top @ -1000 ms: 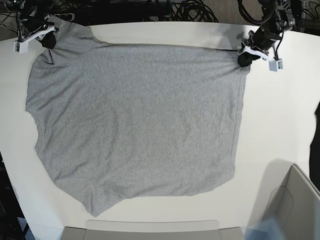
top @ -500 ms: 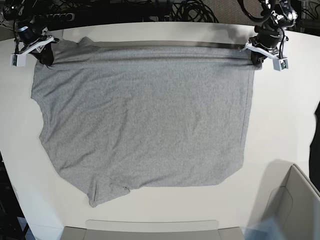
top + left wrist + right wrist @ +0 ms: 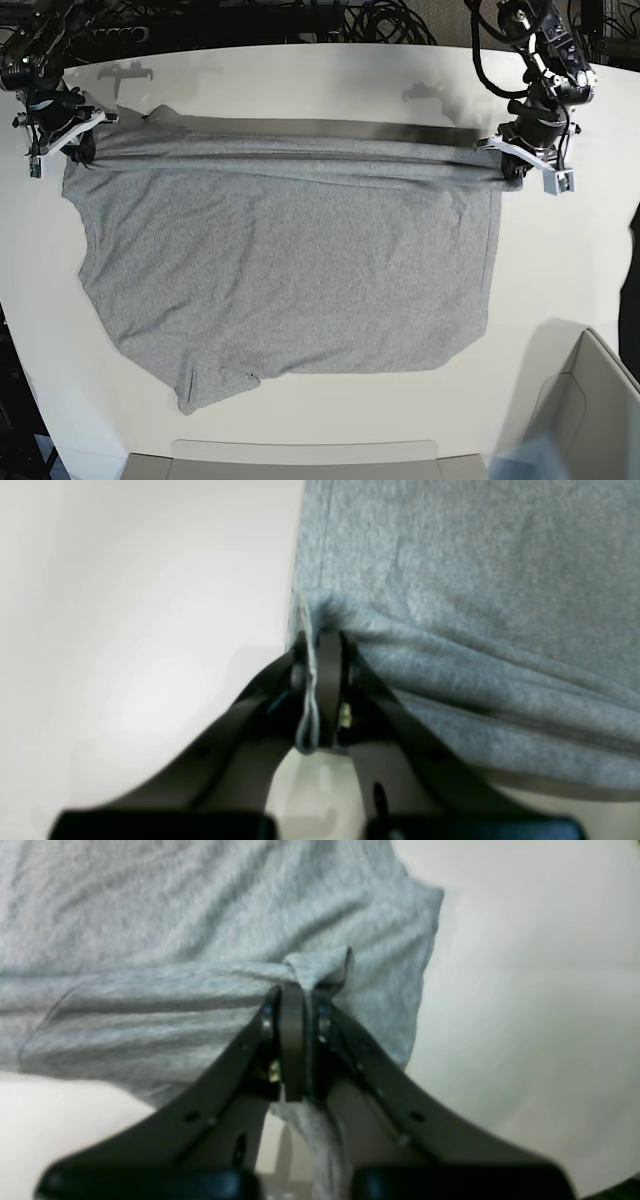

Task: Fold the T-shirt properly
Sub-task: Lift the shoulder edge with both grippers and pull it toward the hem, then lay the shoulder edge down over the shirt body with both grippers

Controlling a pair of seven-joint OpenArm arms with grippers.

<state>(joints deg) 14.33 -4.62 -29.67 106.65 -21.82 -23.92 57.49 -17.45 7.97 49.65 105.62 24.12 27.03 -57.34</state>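
The heather-grey T-shirt [image 3: 290,270] lies spread on the white table [image 3: 560,260], plain side up, no lettering showing. Its far edge is lifted and stretched taut between the two grippers, casting a dark shadow behind it. My left gripper [image 3: 512,170] is shut on the shirt's far right corner; the left wrist view shows the hem [image 3: 310,700] pinched between the jaws. My right gripper [image 3: 80,146] is shut on the far left corner by the sleeve; the right wrist view shows bunched cloth [image 3: 315,970] at the jaw tips.
A grey box [image 3: 585,410] stands at the near right corner, and a grey tray edge [image 3: 300,458] runs along the near side. Black cables [image 3: 380,20] lie beyond the table's far edge. A dark object [image 3: 633,290] shows at the right border.
Both grippers have moved toward the near side, carrying the shirt's far edge with them. The edge is now lifted and folding over the body.
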